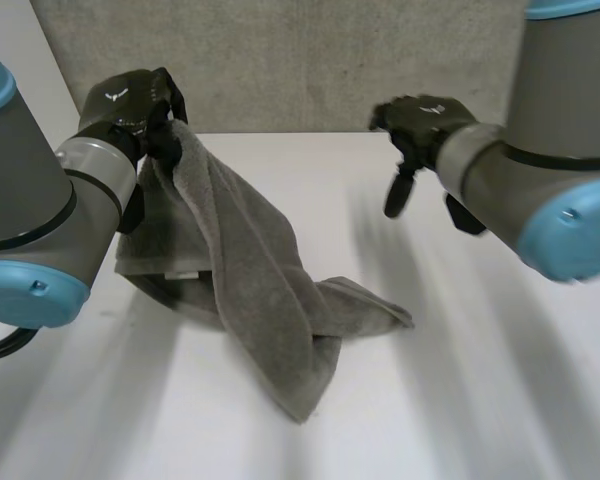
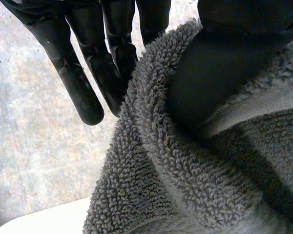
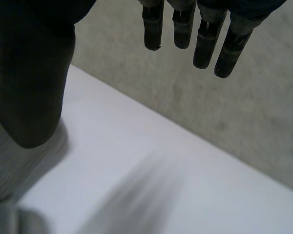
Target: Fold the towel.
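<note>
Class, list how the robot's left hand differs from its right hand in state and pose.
The left hand pinches the grey towel between thumb and fingers; the right hand holds nothing. The left hand's thumb presses into cloth; the right hand's fingers hang straight, touching nothing. Both are black and raised above the white table.

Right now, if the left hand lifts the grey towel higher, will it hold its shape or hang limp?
Probably limp: the towel drapes in folds from the left hand onto the table. Its thick looped pile suggests good grip, so it seems unlikely to slip.
</note>
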Available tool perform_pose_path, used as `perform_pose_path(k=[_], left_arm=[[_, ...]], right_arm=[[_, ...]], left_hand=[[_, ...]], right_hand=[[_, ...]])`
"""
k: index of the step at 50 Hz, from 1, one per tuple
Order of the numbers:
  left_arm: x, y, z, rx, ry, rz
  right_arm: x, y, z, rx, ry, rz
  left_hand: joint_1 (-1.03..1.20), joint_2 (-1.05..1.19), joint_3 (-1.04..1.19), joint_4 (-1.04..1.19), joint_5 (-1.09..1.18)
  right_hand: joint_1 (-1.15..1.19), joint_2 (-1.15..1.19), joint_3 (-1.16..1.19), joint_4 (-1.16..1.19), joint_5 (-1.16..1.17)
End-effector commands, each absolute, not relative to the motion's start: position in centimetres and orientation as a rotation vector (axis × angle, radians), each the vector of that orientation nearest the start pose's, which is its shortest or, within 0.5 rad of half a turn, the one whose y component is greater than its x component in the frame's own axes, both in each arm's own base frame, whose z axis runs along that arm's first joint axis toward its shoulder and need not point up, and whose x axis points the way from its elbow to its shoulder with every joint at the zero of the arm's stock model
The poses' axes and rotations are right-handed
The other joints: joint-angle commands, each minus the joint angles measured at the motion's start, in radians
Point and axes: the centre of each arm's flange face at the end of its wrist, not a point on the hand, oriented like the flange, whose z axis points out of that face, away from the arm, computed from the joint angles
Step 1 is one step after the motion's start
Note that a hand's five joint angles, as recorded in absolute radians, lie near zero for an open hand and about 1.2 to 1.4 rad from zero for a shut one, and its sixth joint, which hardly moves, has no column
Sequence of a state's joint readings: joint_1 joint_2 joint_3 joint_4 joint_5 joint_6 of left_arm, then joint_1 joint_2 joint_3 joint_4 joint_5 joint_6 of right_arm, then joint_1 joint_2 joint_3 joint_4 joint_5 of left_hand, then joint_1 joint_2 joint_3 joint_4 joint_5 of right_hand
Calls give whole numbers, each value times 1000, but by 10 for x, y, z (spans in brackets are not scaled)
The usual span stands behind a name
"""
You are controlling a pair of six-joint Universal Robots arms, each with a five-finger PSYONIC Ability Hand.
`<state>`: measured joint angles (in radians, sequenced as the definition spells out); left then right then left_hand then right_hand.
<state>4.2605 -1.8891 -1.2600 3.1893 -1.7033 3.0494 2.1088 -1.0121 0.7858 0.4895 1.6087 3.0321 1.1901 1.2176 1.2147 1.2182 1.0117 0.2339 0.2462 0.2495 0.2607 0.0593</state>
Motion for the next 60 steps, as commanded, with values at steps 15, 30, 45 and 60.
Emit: perform_pose_path(k=[15, 30, 45, 60], left_arm=[[-274, -290, 282, 295, 2445, -2377], [-274, -287, 279, 300, 2458, -2364], [-269, -278, 292, 294, 2430, -2397], [-252, -243, 311, 334, 2463, -2366]], right_arm=[[323, -169, 152, -654, 2216, -1115], [354, -173, 119, -623, 2210, -1131], [332, -225, 218, -426, 1970, -1568], [252, -249, 349, -1028, 2006, -1768]], left_hand=[[206, 179, 182, 178, 210], [206, 179, 182, 178, 210], [206, 179, 182, 178, 210], [206, 179, 182, 178, 210]], right_hand=[[-59, -72, -75, -86, -59], [13, 0, -3, -14, 13], [1162, 1150, 1147, 1136, 1162], [1162, 1150, 1147, 1136, 1162]])
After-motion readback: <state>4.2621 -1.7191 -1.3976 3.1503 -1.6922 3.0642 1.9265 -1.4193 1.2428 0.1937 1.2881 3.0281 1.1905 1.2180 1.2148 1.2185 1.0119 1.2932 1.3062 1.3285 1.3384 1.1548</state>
